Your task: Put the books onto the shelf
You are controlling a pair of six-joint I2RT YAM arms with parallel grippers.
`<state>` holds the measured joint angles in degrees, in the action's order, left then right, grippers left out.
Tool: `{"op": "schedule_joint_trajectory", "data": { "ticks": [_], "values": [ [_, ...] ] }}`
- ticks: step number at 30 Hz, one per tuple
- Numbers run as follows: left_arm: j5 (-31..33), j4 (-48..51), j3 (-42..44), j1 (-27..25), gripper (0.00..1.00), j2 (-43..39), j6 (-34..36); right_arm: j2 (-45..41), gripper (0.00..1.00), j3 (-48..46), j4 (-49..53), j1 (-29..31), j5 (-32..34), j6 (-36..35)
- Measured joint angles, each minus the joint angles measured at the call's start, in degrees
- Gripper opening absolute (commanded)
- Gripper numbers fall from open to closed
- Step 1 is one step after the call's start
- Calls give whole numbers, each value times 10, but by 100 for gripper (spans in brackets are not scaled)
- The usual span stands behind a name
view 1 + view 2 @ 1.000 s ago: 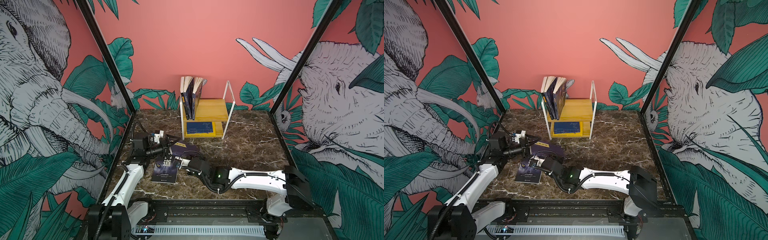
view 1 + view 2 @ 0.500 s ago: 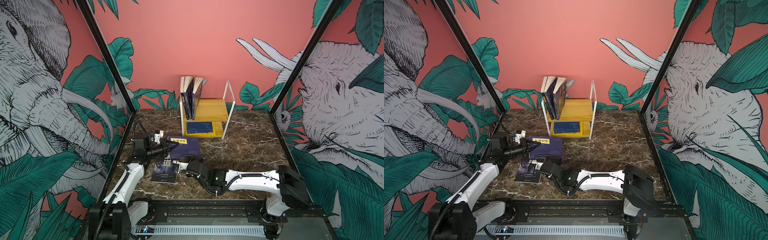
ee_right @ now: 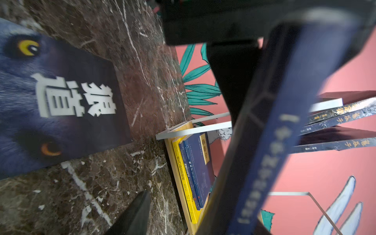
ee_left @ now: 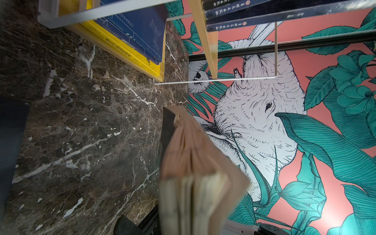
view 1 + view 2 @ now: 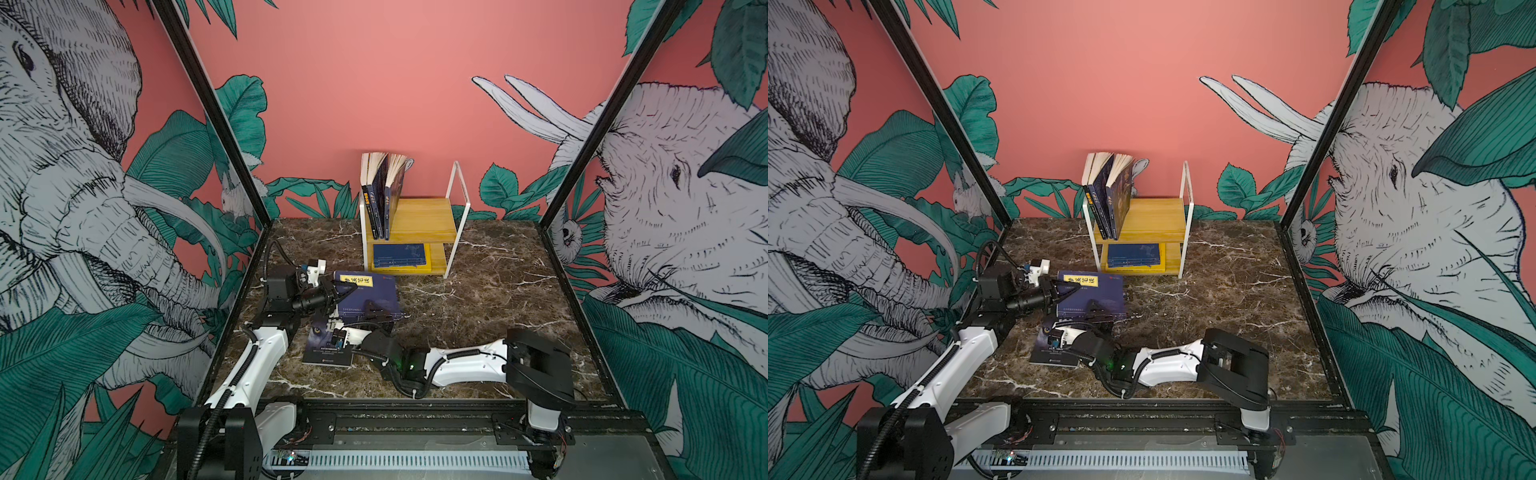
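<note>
wolf-eye book (image 5: pixel 326 347) nearest, flat on marble table (image 5: pixel 478 316). right gripper (image 5: pixel 376 313) at near edge of navy book (image 5: pixel 370 293), jaws look parted, contact unclear. left gripper (image 5: pixel 340 289) clenched on same book's left edge, book held tilted. shelf (image 5: pixel 419 220) at back: three books (image 5: pixel 380 195) upright on top tier, navy one (image 5: pixel 399 255) flat on yellow book (image 5: pixel 434 266) below.

shelf (image 5: pixel 419 216): light wood boards, thin white frame — far centre, upright.
upper board: three dark books (image 5: pixel 394 189) standing at the left end, leaning, pages fanned.
lower board: two navy books (image 5: pixel 400 255) stacked flat.
navy book (image 5: pixel 368 293): yellow label, lifted and tilted, left of centre.
wolf-eye book (image 5: pixel 326 351): flat, cover up — near left.
</note>
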<state>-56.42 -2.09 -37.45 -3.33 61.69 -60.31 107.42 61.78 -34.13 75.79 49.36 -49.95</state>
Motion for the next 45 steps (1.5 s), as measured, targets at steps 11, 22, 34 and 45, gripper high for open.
{"op": "schedule_joint_trajectory", "data": {
  "ticks": [11, 22, 34, 45],
  "values": [
    [18, 9, 2, 5, 39, -6, 37, 42, 0, 3, -174, -10, 51, -109],
    [78, 76, 32, 87, 99, -96, 130, 49, 0, -61, -224, -64, 56, -177],
    [211, 149, 25, 137, 99, -136, 315, 63, 0, -99, -287, -160, 52, -268],
    [246, 190, 14, 144, 99, -155, 383, 135, 0, -14, -307, -226, 7, -323]
  ]
}}
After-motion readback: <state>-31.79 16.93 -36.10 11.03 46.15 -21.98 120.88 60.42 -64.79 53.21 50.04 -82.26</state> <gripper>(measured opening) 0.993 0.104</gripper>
